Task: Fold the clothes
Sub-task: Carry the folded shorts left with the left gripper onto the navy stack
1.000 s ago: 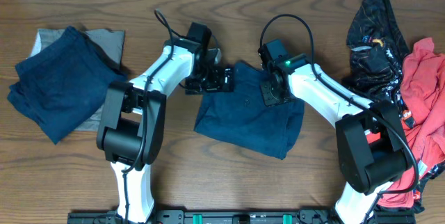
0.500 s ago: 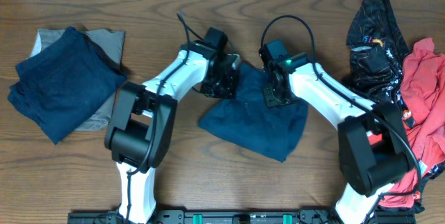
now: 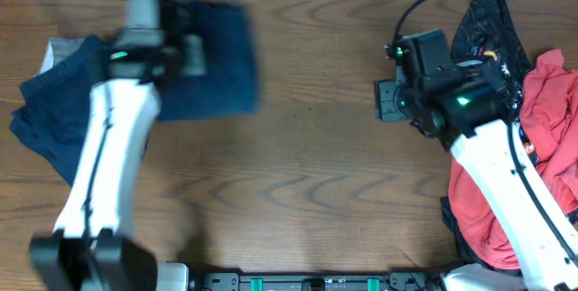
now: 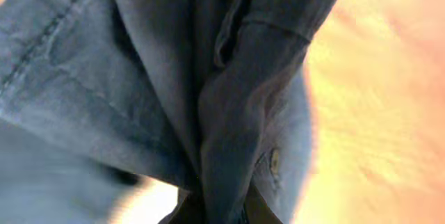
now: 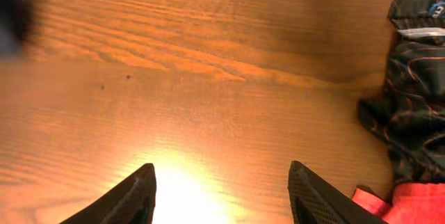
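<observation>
My left gripper is shut on a dark blue garment, which hangs blurred over the table's far left. In the left wrist view that blue cloth fills the frame in folds and is pinched between the jaws at the bottom edge. Just left of it lies a folded dark blue garment on a grey one. My right gripper stands open over bare wood at the right. Its fingertips are wide apart with nothing between them.
A heap of unfolded clothes lies at the right edge: a black patterned garment and a red one. Bare wooden tabletop spans the middle.
The left gripper shut on the blue garment and swung it from the table's middle to the far left. The right arm drew back to the right, off the garment, its jaws wider.
</observation>
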### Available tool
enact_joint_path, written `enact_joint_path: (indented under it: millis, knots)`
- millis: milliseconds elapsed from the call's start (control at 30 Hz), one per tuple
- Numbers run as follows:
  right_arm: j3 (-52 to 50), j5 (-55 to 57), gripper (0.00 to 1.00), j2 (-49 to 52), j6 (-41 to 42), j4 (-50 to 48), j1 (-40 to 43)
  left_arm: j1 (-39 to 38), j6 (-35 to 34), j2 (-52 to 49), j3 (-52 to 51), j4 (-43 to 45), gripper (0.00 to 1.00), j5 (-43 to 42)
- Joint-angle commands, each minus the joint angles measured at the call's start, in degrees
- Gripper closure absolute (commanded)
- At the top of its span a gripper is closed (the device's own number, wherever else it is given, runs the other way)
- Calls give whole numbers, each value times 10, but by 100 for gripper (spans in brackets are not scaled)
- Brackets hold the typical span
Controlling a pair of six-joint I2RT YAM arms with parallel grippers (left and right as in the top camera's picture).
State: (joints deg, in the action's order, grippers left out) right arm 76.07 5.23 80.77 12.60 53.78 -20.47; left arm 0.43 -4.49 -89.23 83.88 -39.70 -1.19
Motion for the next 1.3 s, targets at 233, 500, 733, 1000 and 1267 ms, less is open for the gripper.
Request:
enact_joint_path:
  millis: [233, 500, 733, 1000, 1267]
  knots:
    - [4, 5, 41, -5, -2, 24, 2, 231, -19, 14, 3, 25, 94, 66]
    - [4, 5, 40, -5, -2, 30, 2, 315, -110, -42, -2, 14, 56, 60]
    - [4, 5, 36, -5, -2, 32, 2, 316, -124, -54, -2, 10, 2, 46]
    - [3, -24, 27, 13, 2, 13, 2, 270, -121, -54, -2, 8, 2, -79]
    - [3, -93, 4, 74, 22, -64, 9, 74, -14, -56, -2, -1, 2, -82]
